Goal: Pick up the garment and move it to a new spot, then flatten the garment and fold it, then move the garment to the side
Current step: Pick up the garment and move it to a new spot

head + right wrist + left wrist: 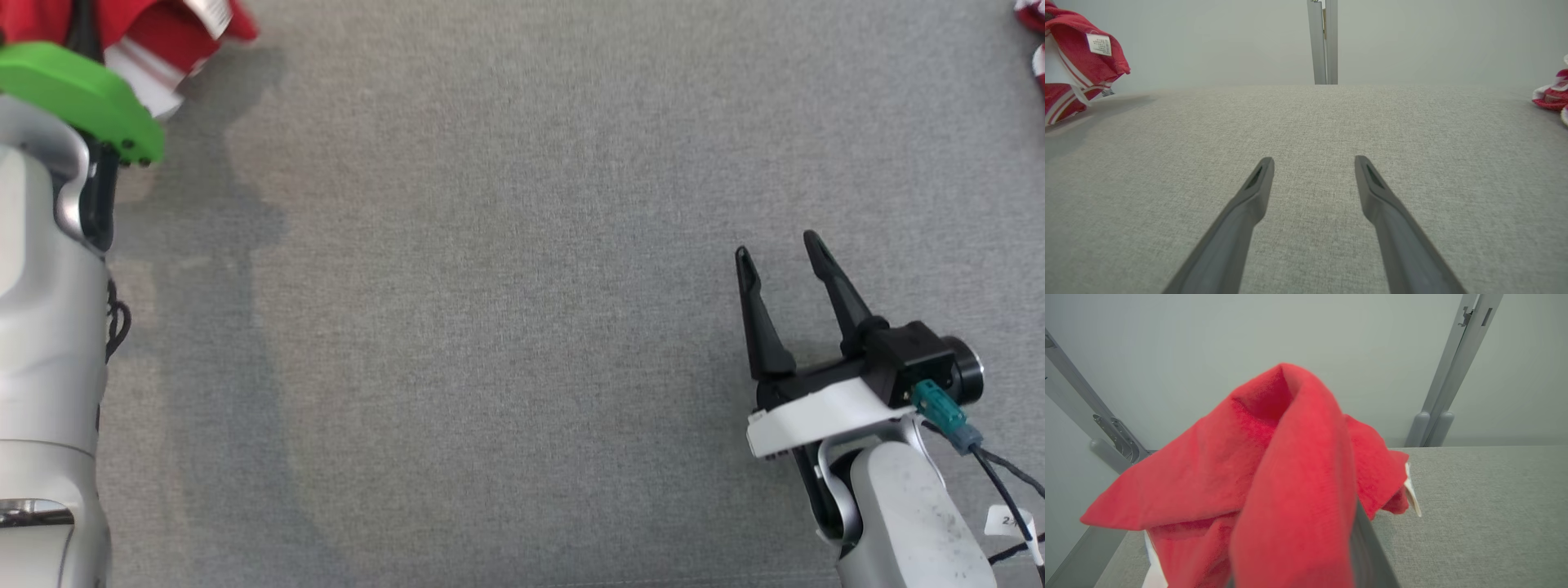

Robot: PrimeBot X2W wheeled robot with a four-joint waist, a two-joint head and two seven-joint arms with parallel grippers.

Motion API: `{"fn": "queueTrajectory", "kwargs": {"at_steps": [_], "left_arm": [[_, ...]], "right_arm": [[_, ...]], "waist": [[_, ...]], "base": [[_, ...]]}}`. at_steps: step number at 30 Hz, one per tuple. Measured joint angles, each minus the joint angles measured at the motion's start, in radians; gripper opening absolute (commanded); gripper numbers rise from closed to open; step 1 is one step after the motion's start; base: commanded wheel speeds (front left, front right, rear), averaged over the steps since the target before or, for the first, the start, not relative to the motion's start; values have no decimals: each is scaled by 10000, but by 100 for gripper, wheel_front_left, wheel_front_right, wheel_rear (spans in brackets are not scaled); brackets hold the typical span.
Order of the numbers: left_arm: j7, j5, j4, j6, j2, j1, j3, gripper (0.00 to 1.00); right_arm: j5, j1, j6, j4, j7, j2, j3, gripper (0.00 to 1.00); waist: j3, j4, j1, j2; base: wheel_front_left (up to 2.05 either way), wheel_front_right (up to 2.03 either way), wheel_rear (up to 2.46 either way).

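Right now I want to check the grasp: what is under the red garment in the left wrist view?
Under the red garment, a strip of one dark finger shows, with the grey table beside it. The fingertips are covered, so the grip cannot be seen.

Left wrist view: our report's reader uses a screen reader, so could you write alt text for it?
A crumpled red garment is heaped close to the camera, with one dark finger showing at its lower right. Behind are a grey fabric table, a pale wall and metal posts.

cable tag (1009, 520) begins "2", garment label (1099, 44) illegible
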Motion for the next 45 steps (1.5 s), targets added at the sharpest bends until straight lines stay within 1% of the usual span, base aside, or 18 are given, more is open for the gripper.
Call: {"fn": "queueTrajectory", "kwargs": {"at_steps": [5, 7, 12, 13, 15, 18, 22, 24, 26, 30, 34, 36, 38, 39, 40, 41, 42, 45], "left_arm": [[1037, -823, -2328, -42, -255, 555, -606, 0], [1722, -1398, -3591, -42, -332, 1034, -890, 0], [4036, -3189, -7325, -40, -443, 2801, -1189, 0], [4529, -3480, -8111, 25, -449, 3183, -1260, 0], [5361, -4008, -9622, 337, -543, 3917, -1396, 0], [6335, -4623, -11382, 746, -646, 4674, -1639, 0], [7407, -5313, -12755, 1256, -855, 5292, -2111, 0], [7674, -5361, -12865, 1333, -832, 5333, -2270, 0], [7825, -5461, -12556, 1413, -855, 5335, -2378, 0], [7612, -5041, -11029, 1152, -995, 5087, -2771, 0], [6686, -3983, -8418, 675, -1095, 4247, -3183, 0], [6019, -3379, -7156, 583, -1066, 3878, -3306, 0], [5043, -2775, -5885, 523, -1039, 3468, -3331, 0], [4475, -2592, -5358, 520, -1076, 3264, -3277, 11], [4048, -2554, -4930, 518, -1124, 3110, -3183, 25], [3597, -2497, -4445, 523, -1193, 2949, -3106, 74], [3210, -2387, -3986, 522, -1248, 2816, -3106, 100], [2556, -2086, -2964, 353, -1392, 2526, -3352, 100]], "right_arm": [[347, 434, 0, 82, 0, 15, 35, 100], [504, 570, 0, 94, 0, 17, 98, 100], [780, 783, 0, 58, 0, 19, 171, 100], [842, 798, 0, 35, 0, 23, 194, 100], [913, 862, 0, 15, 0, 23, 201, 100], [999, 959, 0, 15, 0, 19, 182, 100], [1078, 969, 0, -4, 0, 21, 274, 100], [1162, 958, -2, -36, 0, 17, 309, 100], [1246, 895, -2, -48, 0, 17, 414, 100], [1482, 661, 0, -115, 0, 17, 642, 100], [1741, 472, -2, -104, 0, 10, 903, 100], [1866, 410, -2, -105, 0, 10, 1057, 100], [1987, 354, -2, -119, 0, 12, 1139, 100], [2034, 352, -2, -117, 0, 12, 1154, 100], [2057, 357, -2, -105, 0, 10, 1152, 100], [2059, 369, -2, -102, 0, 10, 1127, 100], [2061, 398, -2, -96, 0, 10, 1097, 100], [2031, 565, -2, -52, 0, 10, 905, 100]], "waist": [[-872, 19, 0, 0], [-1203, -8, 0, 0], [-1922, -299, 0, 0], [-2015, -416, 0, 0], [-2168, -678, 0, 0], [-2303, -1094, -1, 0], [-2330, -1747, 0, 0], [-2298, -2069, 0, 0], [-2242, -2396, 0, 0], [-2037, -3077, 0, 0], [-1721, -3740, 0, 0], [-1550, -4040, 0, 0], [-1362, -4376, 0, 0], [-1270, -4534, 0, 0], [-1196, -4658, 0, 0], [-1110, -4799, 0, 0], [-1025, -4929, 0, 0], [-804, -5176, 0, -1]], "base": [[0, 0, 0], [0, 0, 0], [0, 0, 0], [0, 0, 0], [0, 0, 0], [0, 0, 0], [0, 0, 0], [0, 0, 0], [0, 0, 0], [0, 0, 0], [0, 0, 0], [0, 0, 0], [0, 0, 0], [0, 0, 0], [0, 0, 0], [0, 0, 0], [0, 0, 0], [0, 0, 0]]}}
